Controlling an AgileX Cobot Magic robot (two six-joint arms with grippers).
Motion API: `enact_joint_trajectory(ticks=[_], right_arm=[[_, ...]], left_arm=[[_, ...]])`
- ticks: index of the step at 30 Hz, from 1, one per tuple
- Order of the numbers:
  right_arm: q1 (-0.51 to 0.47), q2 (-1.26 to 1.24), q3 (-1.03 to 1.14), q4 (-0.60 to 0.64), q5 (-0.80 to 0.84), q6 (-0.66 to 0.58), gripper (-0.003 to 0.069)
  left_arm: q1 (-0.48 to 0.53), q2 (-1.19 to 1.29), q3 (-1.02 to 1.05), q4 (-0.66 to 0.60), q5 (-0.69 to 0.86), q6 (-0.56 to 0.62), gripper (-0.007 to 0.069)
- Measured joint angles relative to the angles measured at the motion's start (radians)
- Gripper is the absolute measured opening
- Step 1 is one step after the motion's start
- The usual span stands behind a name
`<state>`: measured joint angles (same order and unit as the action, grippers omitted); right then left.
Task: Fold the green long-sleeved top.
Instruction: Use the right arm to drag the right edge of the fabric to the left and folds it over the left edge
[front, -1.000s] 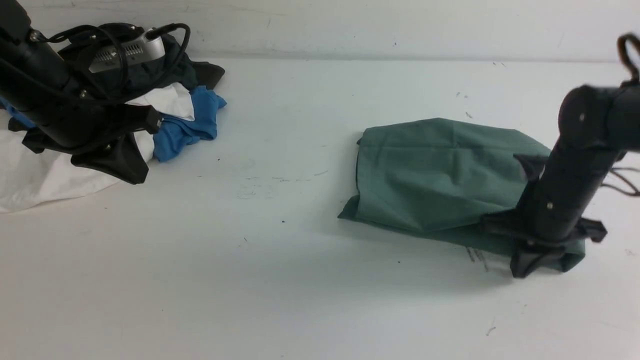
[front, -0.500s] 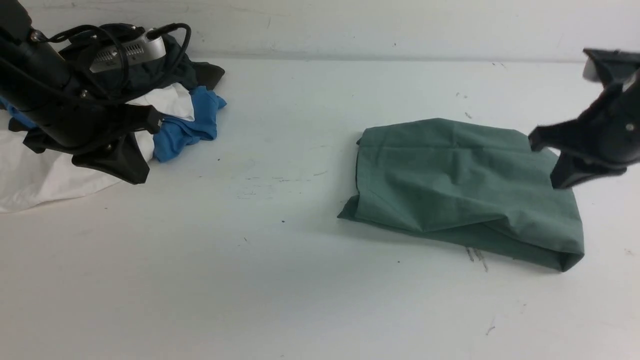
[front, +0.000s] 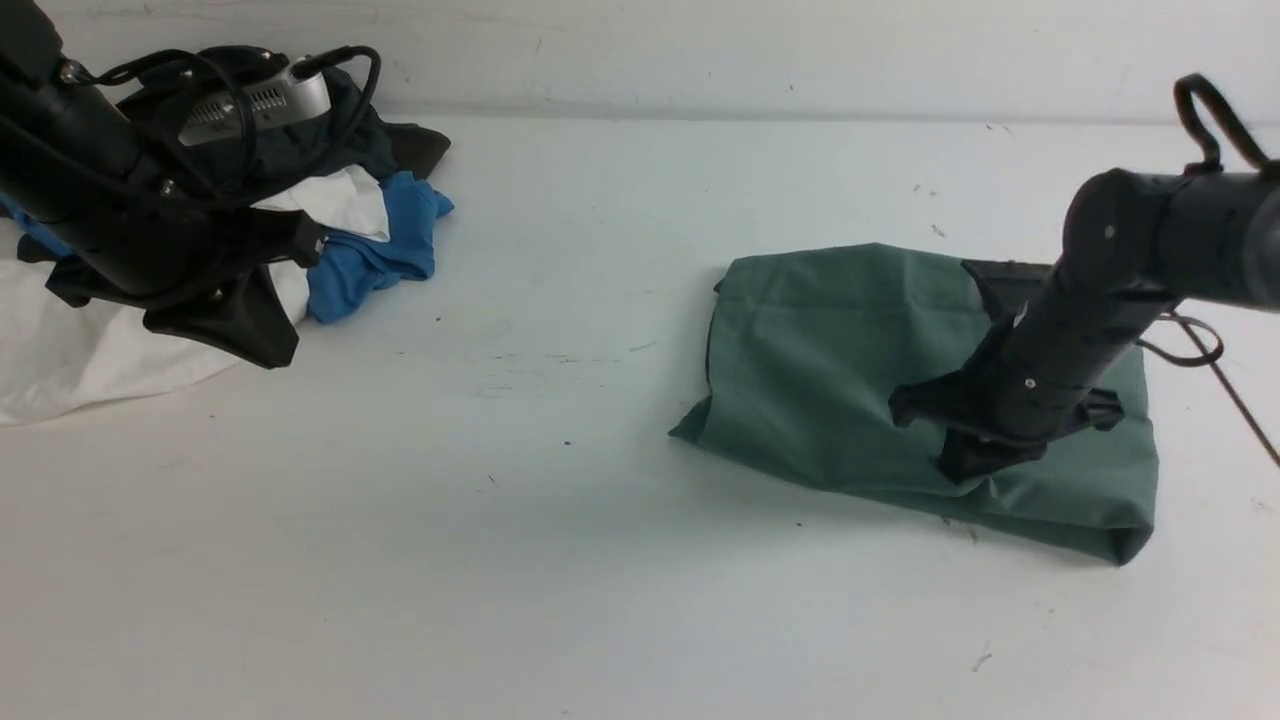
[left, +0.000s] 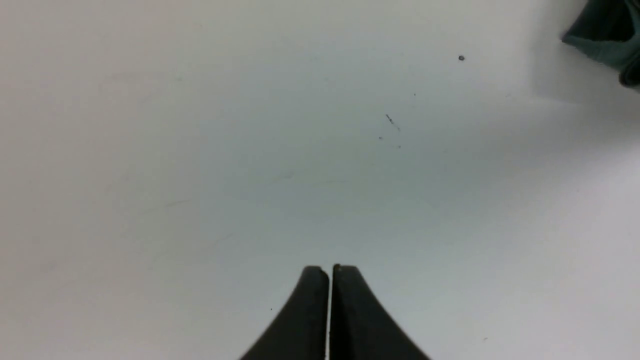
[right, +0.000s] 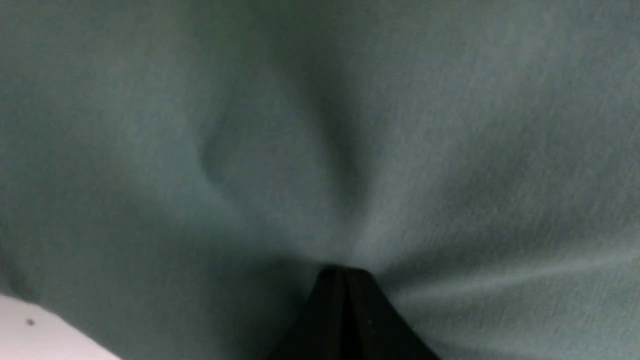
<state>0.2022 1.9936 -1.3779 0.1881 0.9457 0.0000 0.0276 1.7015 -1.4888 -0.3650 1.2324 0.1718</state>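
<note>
At the surface's (front: 560, 560) far left corner your left gripper (front: 225, 335) hangs with fingers pressed together, empty, before a heap of clothes (front: 370, 235). Bare surface runs through the middle and along the near edge. Toward the right edge lies the green long-sleeved top (front: 820, 380), folded; your right gripper (front: 975, 465), fingers together, presses into it.

White table (front: 560, 560) bears green top (front: 820, 370) and clothes pile (front: 370, 240).
</note>
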Motion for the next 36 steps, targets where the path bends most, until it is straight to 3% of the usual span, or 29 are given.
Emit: enact_joint_trajectory(ticks=[5, 11, 16, 19, 20, 25, 29, 33, 36], right_arm=[[-0.014, -0.053, -0.032, -0.056, 0.096, 0.015, -0.0015], [-0.115, -0.25, -0.111, -0.107, 0.156, 0.043, -0.0015], [-0.144, -0.251, -0.028, -0.121, 0.231, 0.057, -0.0015], [-0.145, -0.234, 0.078, -0.119, 0.199, 0.069, -0.0015], [-0.145, -0.21, 0.176, -0.122, 0.121, 0.071, -0.0015], [-0.167, -0.129, 0.26, -0.172, 0.023, 0.091, -0.0015], [-0.191, -0.128, 0.22, -0.188, 0.064, 0.095, -0.0015], [-0.207, -0.21, 0.064, -0.179, 0.216, 0.095, -0.0015], [-0.208, -0.267, -0.072, -0.132, 0.224, 0.095, -0.0015]], left_arm=[[0.0, 0.0, 0.0, 0.0, 0.0, 0.0, -0.0003], [0.0, 0.0, 0.0, 0.0, 0.0, 0.0, -0.0003], [0.0, 0.0, 0.0, -0.002, 0.0, 0.0, -0.0003], [0.0, 0.001, 0.0, -0.001, 0.0, 0.0, -0.0003], [0.0, 0.001, 0.0, 0.0, 0.0, 0.0, -0.0003], [0.0, 0.001, 0.0, -0.001, 0.0, 0.0, -0.0003], [0.0, 0.001, 0.0, -0.001, 0.0, 0.001, -0.0003], [0.0, 0.001, 0.0, 0.0, 0.0, 0.02, -0.0003], [0.0, 0.001, 0.0, -0.001, 0.0, 0.027, -0.0003]])
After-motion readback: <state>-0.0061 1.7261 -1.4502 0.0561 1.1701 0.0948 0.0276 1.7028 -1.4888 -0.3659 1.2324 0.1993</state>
